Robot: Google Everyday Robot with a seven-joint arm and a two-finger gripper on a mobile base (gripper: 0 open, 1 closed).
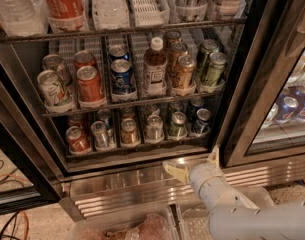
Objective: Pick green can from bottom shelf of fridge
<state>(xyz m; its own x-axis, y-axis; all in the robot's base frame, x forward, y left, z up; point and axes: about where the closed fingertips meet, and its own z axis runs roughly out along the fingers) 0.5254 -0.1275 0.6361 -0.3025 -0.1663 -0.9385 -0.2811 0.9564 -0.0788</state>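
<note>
My gripper point(194, 164) sits low in the view, around 5 o'clock from centre, in front of the fridge's point(242, 84) ribbed steel base point(127, 184). The fingers point(176, 171) are spread wide: one pale pad points off to 9 o'clock and the other stands up toward 12, with nothing between them. My white arm point(242, 209) runs back from it to the lower right corner.

The green can point(177, 125) is at about 11 o'clock from the gripper, upright in its lane on the bottom shelf point(137, 151), second from the right end of the front row. I'm not touching it. The shelf's front edge and a strip of steel lie between us.

Along that row from the left there is a red can point(77, 139), a silver can point(99, 134), an orange can point(129, 131) and another silvery one point(153, 127). Then comes my green can, and a dark blue can point(201, 121) just beside it at 3 o'clock. More cans stand behind them in the lanes, too dim to tell apart.

One rack up, at 12 o'clock from the green can, are brown cans point(183, 71). A bottle point(154, 69) with a white cap stands to their left, and two slim olive cans point(212, 66) to their right.

Out at 3 o'clock, behind the closed glass door point(272, 124), blue cans point(287, 109) show through. Down at 6 o'clock, a clear plastic bin point(117, 224) sits below the steel base, just left of my arm.
</note>
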